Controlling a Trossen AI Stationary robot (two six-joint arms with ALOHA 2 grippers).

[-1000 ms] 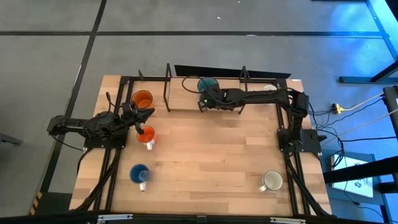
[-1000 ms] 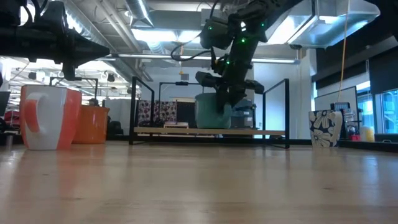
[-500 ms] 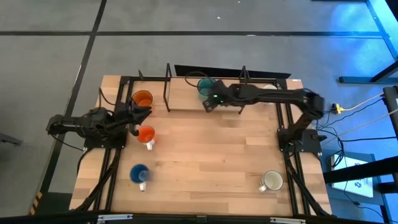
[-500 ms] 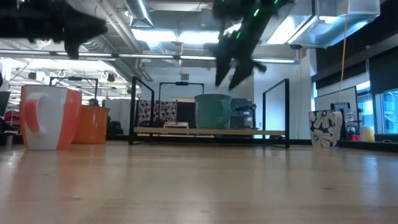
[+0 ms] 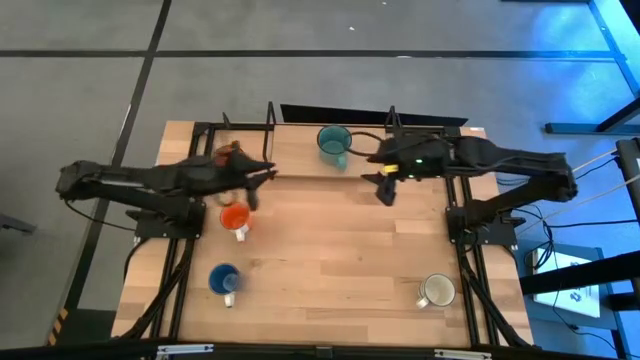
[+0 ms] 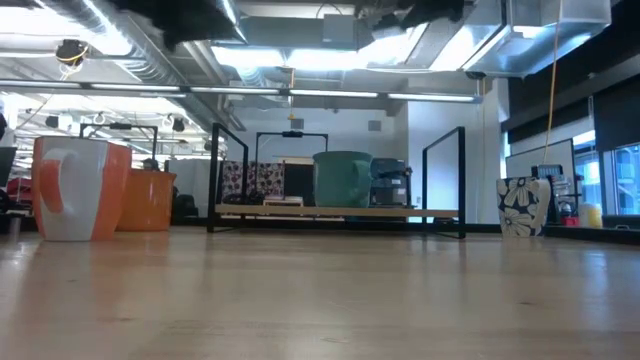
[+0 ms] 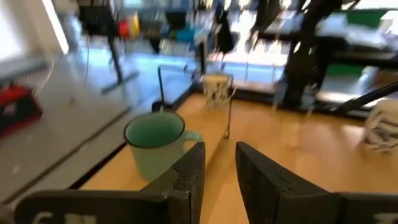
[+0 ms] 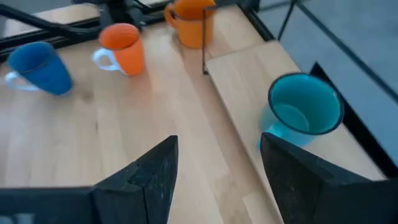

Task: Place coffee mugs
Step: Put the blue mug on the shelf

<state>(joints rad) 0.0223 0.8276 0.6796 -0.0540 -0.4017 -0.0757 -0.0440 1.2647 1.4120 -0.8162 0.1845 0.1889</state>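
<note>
The teal mug (image 5: pixel 333 142) stands upright on the wooden board of the black wire rack (image 5: pixel 270 150) at the table's far edge. My right gripper (image 5: pixel 385 190) hovers open to its right, and the mug (image 8: pixel 303 112) shows beyond its fingers. My left gripper (image 5: pixel 262 178) hangs open over the table left of the rack's board, facing the teal mug (image 7: pixel 155 143). The larger orange mug (image 5: pixel 228 155) shows partly under the left arm. The smaller orange mug (image 5: pixel 234 218), the blue mug (image 5: pixel 223 280) and a white mug (image 5: pixel 437 290) stand on the table.
A flowered white mug (image 6: pixel 523 207) stands at the far right, beside the rack. The rack's upright wires (image 6: pixel 215 180) rise around the board. Bare wood lies across the table's middle and near side (image 5: pixel 330 260). Black frame rails (image 5: pixel 180 270) run along both sides.
My right gripper has let go of the teal mug, risen and drawn back toward the table's right edge; the mug stays upright on the board. My left gripper has moved away from above the smaller orange mug, lifted and swung toward the rack's board. That mug stays in place.
</note>
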